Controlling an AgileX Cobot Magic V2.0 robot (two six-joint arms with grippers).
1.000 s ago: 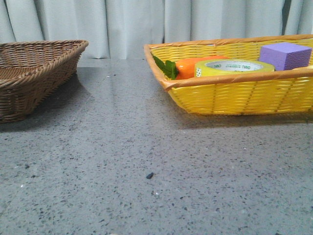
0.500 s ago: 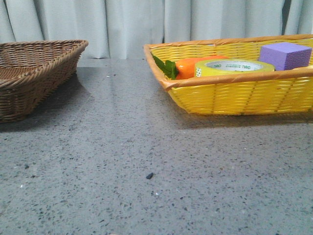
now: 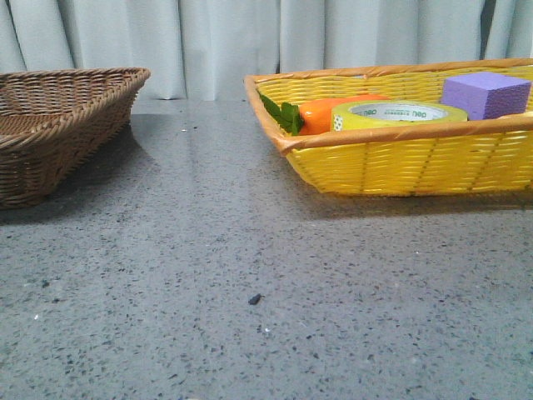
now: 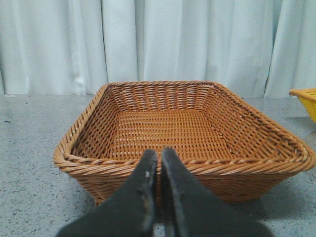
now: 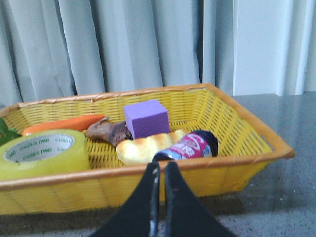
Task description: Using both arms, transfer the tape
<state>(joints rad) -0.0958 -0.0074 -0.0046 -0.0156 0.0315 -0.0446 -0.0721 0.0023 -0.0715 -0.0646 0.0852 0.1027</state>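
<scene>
In the front view, the tape [image 3: 400, 114] lay flat inside the yellow wicker basket [image 3: 416, 162] at the upper right of the frame, its white core with green lettering facing up, sitting between a toy carrot [image 3: 329, 115] with green leaves on its left and a purple foam cube [image 3: 485, 94] on its right. A brown wicker basket [image 3: 58, 133] stood at the upper left of the frame, well apart from the yellow one, on a grey speckled table [image 3: 250, 283] with pale curtains [image 3: 216, 42] behind. Neither arm showed in that view. In the right wrist view, the right gripper [image 5: 160, 170] sat at the lower centre of the frame, its two dark fingers pressed together with nothing between them, in front of the basket's near rim. There the tape [image 5: 43, 153] occupied the lower left of the frame against the near wall, with the carrot [image 5: 61, 123] behind it, the purple cube [image 5: 146, 117] near the centre, a brown lumpy object [image 5: 108, 132] just beside the cube, a toy croissant [image 5: 148, 147] in front, and a dark bottle with a pink label [image 5: 190, 144] lying touching it. In the left wrist view, the left gripper [image 4: 159, 158] at the lower centre was likewise closed and empty, before the brown basket [image 4: 187, 163].
</scene>
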